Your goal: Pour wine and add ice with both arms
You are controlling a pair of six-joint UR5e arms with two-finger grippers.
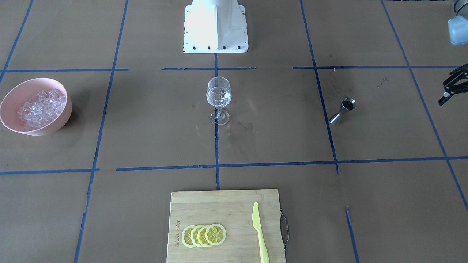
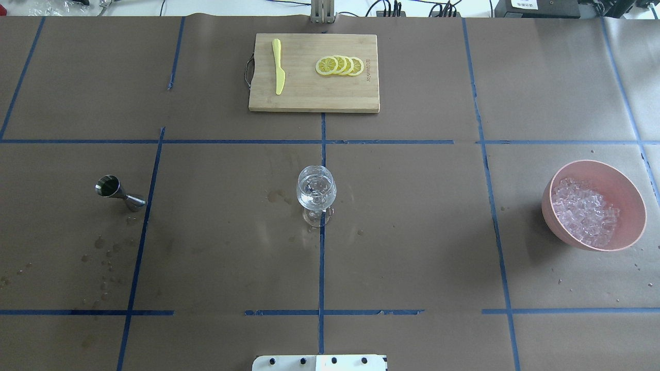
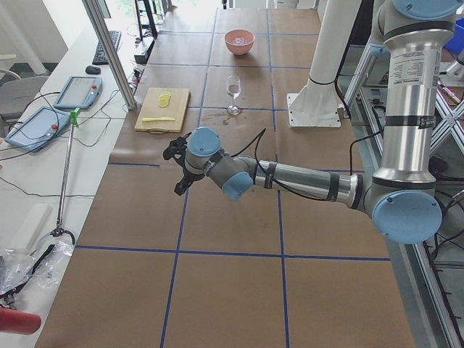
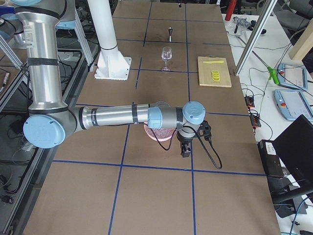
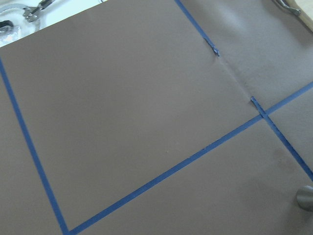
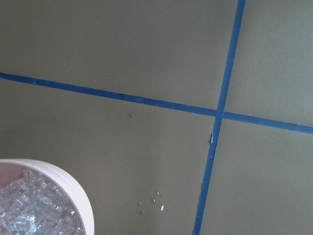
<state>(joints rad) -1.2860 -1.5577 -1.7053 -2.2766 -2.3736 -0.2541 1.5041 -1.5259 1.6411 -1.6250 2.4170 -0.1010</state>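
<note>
Wine fills the steel jigger on the bench; ice heaps the pink bowl. Left pincer hangs released, empty; whether the right pincer is released or clenched, I cannot tell.

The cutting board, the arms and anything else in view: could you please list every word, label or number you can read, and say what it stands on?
No text here can be read with confidence.
Cutting board: a brand mark along one short edge, too blurred to read.
Left arm: a white label on its upright tube, print too small to read.
Right arm: a similar label, also too small to read.
</note>
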